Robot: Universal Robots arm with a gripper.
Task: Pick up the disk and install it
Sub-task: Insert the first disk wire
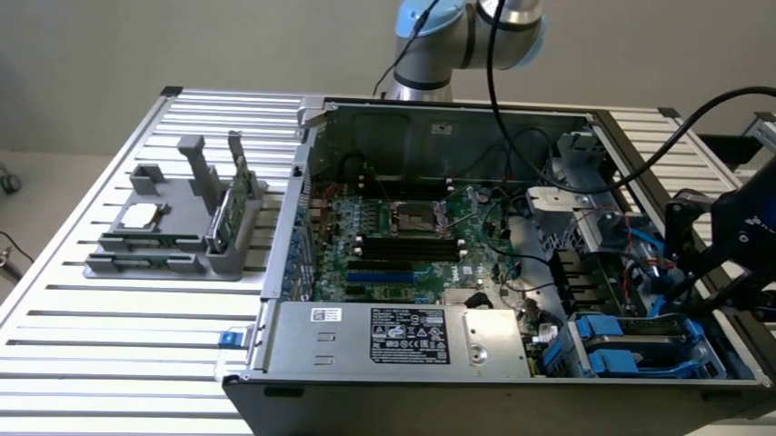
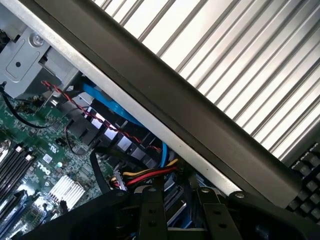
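In the exterior view I see the open computer case (image 1: 318, 163) lying on the slatted table (image 1: 109, 318), and my pincer (image 1: 688, 295) hangs at the case's corner toward the exterior view's right, just above the drive bay. The disk (image 1: 639, 348) lies flat in that bay, framed by its blue carrier, close under me and a little toward the exterior view's left. From how it lies I judge it to be in its slot, though I cannot tell whether it is pushed fully home. Well apart, on the exterior view's left, the grey fixture (image 1: 170, 238) stands on the table with small parts in it. In the wrist view my pincer (image 2: 176, 196) shows two dark fingers (image 2: 150, 212) standing apart, with nothing that I can make out clamped between them, so I take it as open and empty. Past the tips runs a bundle of red, yellow and black wires (image 2: 150, 175), a blue cable (image 2: 112, 106) slants beyond them, and the dark edge of the case wall (image 2: 200, 132) crosses just beside my fingers. I cannot pick out the disk with certainty here. The trouble I foresee lies in this crowding. A finger could hook the wire bundle and drag a plug loose, or knock against the case wall, because the bay sits tight in the corner. If the carrier is only half seated, a nudge off its middle could cock it in the rails and jam it.
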